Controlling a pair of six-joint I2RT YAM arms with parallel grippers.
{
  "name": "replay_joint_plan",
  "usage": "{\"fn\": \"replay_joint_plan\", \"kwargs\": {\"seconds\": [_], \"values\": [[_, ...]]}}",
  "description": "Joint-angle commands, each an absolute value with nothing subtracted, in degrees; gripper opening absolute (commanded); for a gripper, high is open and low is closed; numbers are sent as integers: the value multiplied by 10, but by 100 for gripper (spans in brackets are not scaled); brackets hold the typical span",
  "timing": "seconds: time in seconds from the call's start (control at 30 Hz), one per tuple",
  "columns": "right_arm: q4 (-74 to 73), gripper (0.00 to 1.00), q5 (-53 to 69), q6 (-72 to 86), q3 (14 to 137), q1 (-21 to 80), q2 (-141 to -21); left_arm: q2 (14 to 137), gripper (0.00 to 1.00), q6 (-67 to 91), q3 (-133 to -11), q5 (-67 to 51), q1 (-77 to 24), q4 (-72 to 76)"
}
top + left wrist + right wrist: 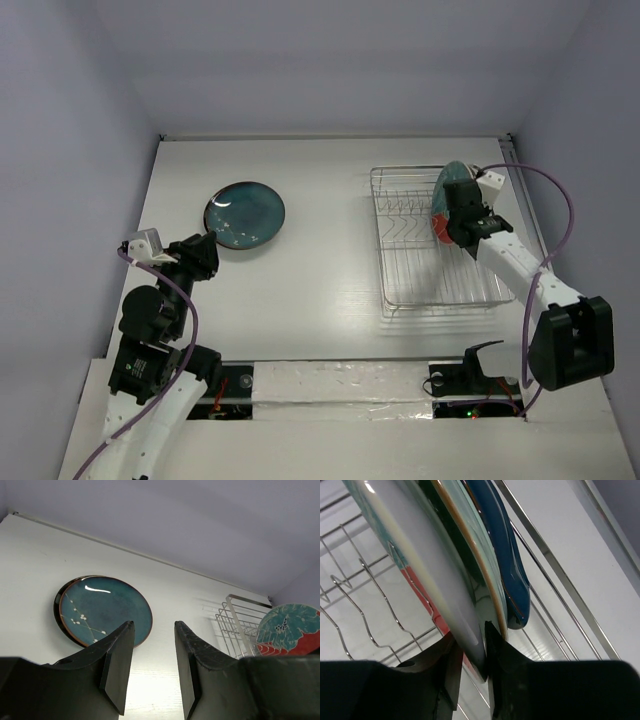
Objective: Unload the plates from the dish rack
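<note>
White table [320, 290]: teal plate [245, 215] flat at far left, left gripper [207, 243] near it, agape and empty; right gripper [470, 635] clamped on upright red plate [287, 630] in dish rack [400, 270].

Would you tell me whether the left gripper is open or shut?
The left gripper is open: its fingers stand apart, nothing between them.

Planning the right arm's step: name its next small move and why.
Probably lift straight up. The right pincer is shut on the rim of the red-and-teal plate, which stands in the dish rack with a pale-green plate and the blue dish close behind, so a sideways pull might knock them.
</note>
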State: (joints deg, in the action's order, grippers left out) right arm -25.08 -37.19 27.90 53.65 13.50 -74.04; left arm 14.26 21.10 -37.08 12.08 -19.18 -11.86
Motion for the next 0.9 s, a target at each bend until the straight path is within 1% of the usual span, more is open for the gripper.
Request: {"fn": "replay_joint_plan", "kwargs": {"seconds": [0.0,0.03,0.07,0.13,0.17,0.2,0.5,0.77,0.83,0.87], "values": [[-192,28,-389,280,556,128,-757,141,35,208,-374,119,-195,-95],[-197,21,-392,277,558,128,-754,141,35,208,-374,119,-195,-95],[-201,16,-396,275,560,128,-750,141,35,209,-374,119,-195,-96],[-209,11,-396,269,562,128,-727,140,35,209,-374,119,-195,-96],[-214,3,-390,265,562,128,-716,140,35,210,-374,119,-195,-95],[-218,0,-387,263,564,128,-695,139,35,210,-374,119,-195,-95],[-255,0,-331,246,592,134,-562,138,35,209,-373,119,-195,-94],[-284,0,-288,234,665,134,-515,140,35,210,-374,119,-195,-94],[-284,0,-250,234,677,139,-505,140,35,210,-373,119,-195,-93],[-280,0,-210,234,685,139,-503,141,35,209,-374,119,-195,-93]]}}
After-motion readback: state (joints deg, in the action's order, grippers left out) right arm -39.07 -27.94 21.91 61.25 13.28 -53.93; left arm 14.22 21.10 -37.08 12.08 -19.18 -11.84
